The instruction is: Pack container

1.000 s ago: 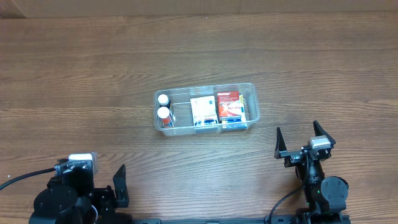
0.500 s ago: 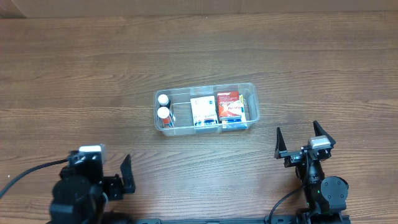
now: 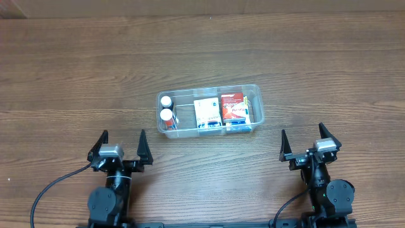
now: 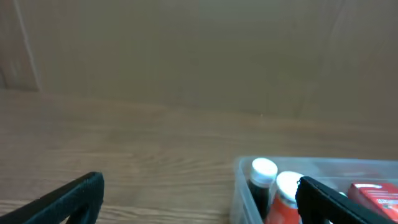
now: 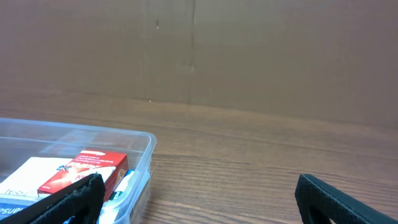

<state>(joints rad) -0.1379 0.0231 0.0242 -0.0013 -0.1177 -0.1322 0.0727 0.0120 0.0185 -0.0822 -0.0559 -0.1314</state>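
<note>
The clear plastic container sits at the table's middle. It holds two white-capped bottles at its left end, a white box and a red box. My left gripper is open and empty, near the front edge, left of and below the container. My right gripper is open and empty, right of and below it. The left wrist view shows the bottles and the container's left end. The right wrist view shows the container's right corner and the red box.
A brown cardboard wall stands along the table's far edge. The wood-grain table surrounds the container on all sides.
My left arm has swung from the front left corner to a forward-facing pose, its open fingers now pointing past the container's left side. The right arm and the container have not moved.
</note>
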